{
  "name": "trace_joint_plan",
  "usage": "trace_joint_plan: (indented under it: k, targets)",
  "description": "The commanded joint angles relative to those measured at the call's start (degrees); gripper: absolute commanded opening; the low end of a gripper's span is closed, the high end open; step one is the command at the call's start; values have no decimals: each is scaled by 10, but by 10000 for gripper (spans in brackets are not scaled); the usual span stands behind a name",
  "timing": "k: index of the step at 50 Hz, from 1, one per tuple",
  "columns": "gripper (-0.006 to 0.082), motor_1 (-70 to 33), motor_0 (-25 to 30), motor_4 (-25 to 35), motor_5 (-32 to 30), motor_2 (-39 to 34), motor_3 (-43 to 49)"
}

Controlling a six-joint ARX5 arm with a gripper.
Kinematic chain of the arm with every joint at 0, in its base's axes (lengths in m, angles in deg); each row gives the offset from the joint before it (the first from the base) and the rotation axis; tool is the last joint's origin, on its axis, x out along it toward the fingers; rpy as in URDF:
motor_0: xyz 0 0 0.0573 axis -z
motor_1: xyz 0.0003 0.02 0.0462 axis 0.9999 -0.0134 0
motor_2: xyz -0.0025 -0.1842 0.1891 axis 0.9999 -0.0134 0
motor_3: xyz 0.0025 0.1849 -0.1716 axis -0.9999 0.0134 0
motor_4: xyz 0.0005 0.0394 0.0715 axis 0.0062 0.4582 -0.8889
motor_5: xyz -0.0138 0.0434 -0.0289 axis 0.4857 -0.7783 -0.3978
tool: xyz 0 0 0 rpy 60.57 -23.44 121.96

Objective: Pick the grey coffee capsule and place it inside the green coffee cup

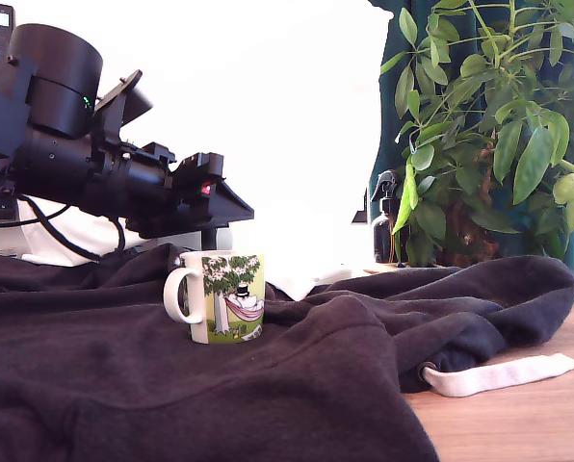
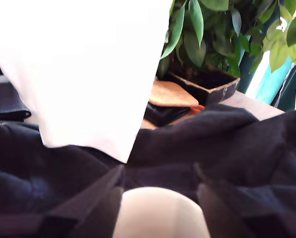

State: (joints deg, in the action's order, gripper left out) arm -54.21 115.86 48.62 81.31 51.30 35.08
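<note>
My hand (image 2: 160, 198) hangs just above and behind the green coffee cup (image 1: 225, 296), its rim showing between my 2 parted fingers (image 2: 96, 198), but I cannot tell whether they grip the grey coffee capsule, which I see in neither view.

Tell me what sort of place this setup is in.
Probably a home or office room, not a factory: a leafy potted plant by a bright white sheet, a dark hoodie spread over a wooden table, and a cartoon mug.
</note>
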Motion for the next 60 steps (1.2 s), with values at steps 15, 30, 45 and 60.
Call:
trace_joint_plan:
  k: [15,30,45,60]
  targets:
    - [641,47,-17,2,-7,1,37]
    - [-22,178,-77,1,-9,1,143]
    - [-22,311,-169,-30,-30,1,293]
    - [-22,385,-237,-51,-60,1,403]
